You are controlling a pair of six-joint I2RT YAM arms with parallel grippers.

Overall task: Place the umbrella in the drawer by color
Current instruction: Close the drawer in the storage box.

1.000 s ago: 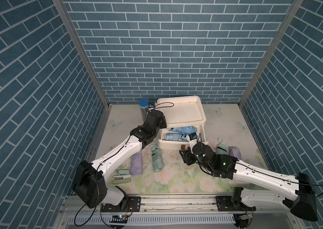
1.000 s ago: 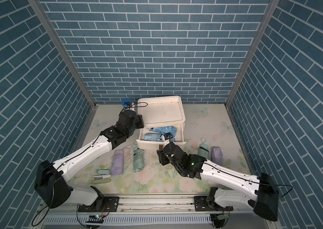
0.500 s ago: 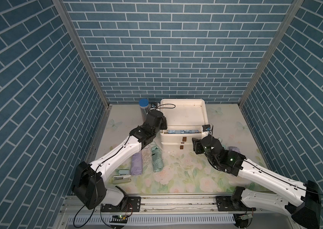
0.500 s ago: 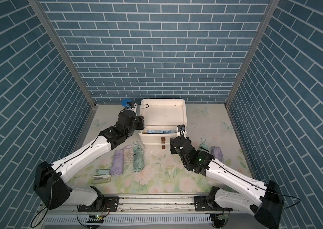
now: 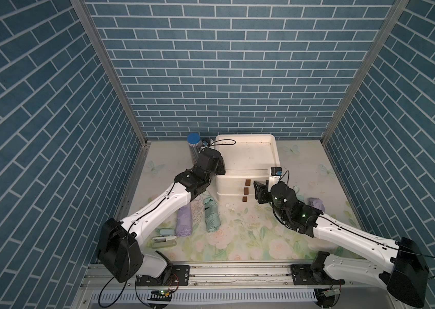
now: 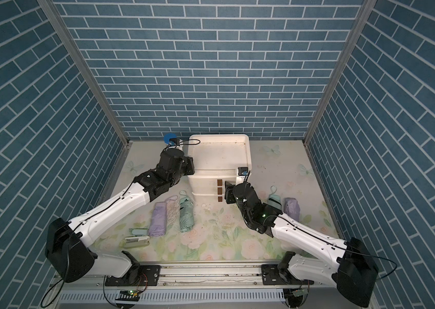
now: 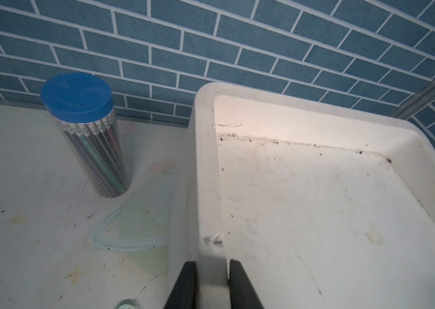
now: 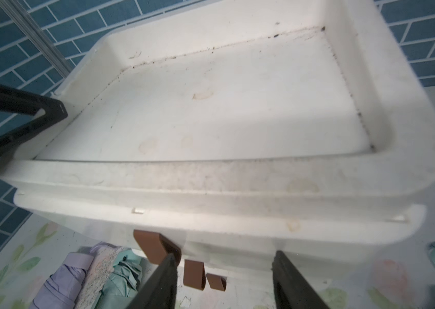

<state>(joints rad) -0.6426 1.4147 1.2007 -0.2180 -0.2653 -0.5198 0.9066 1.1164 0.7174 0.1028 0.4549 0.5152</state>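
This is a staged robot test booth: blue brick-patterned wall panels joined by metal corner posts enclose a floral-print tabletop, with the left arm and right arm bolted to an aluminium rail.

The right gripper faces the white drawer unit, jaws spread, nothing between them. One finger stands just beside the top brown handle. A purple umbrella, a speckled umbrella and a mint umbrella lie side by side on the floral mat.
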